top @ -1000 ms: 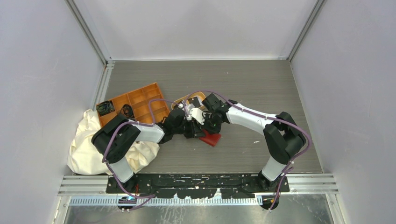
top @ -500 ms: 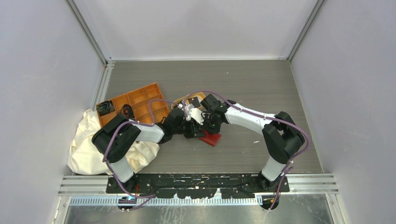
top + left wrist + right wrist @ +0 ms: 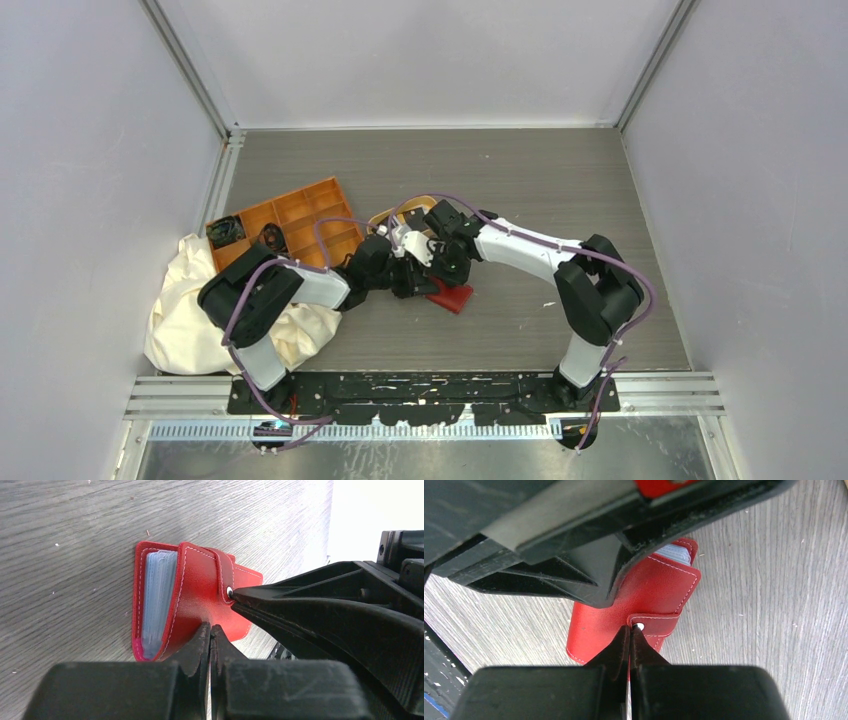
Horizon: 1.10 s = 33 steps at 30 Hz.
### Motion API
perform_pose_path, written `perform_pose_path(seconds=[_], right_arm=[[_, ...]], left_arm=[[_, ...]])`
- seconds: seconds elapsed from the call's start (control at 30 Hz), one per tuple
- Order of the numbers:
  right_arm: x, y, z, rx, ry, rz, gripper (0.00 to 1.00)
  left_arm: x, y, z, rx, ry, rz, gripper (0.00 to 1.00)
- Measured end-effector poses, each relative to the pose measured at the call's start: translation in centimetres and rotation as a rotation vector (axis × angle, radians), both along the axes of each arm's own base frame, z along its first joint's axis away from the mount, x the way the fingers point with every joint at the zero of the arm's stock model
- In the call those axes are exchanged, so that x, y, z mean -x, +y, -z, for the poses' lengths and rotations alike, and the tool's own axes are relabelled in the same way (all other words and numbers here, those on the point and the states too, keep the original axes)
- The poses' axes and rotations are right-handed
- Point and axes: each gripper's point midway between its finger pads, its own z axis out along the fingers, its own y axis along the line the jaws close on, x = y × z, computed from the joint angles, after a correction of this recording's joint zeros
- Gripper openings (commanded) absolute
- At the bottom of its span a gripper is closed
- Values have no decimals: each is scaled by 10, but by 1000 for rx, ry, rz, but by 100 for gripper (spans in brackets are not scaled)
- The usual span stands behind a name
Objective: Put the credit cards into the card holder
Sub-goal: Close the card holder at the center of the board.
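A: Position of card holder?
B: On table near centre, at 4 o'clock from the two meeting grippers. Half open, pale sleeves showing.
A: Left gripper?
B: Jaws closed, pinching the red cover's edge.
A: Right gripper?
B: Jaws closed, tips touching the snap tab. Grip on it not discernible.

Top external view: high, behind the arm bases at bottom of frame, looking down on the whole table, far off. Left wrist view: looks along the left pincer, very close, card holder mid-frame. Right wrist view: same closeness along the right pincer. All three share the holder; each wrist view catches the other pincer.
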Motion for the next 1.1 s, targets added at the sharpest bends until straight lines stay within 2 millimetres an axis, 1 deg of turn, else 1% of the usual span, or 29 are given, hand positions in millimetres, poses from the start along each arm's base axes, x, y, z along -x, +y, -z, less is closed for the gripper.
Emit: perform_pose_path(seconds=[0.37, 1.1], right_arm=[[1, 0, 6, 64, 22, 31, 1], [6, 5, 10, 141, 16, 96, 1]], left_arm=[[0, 1, 1, 39, 24, -27, 0], [3, 5, 3, 88, 77, -66, 0]])
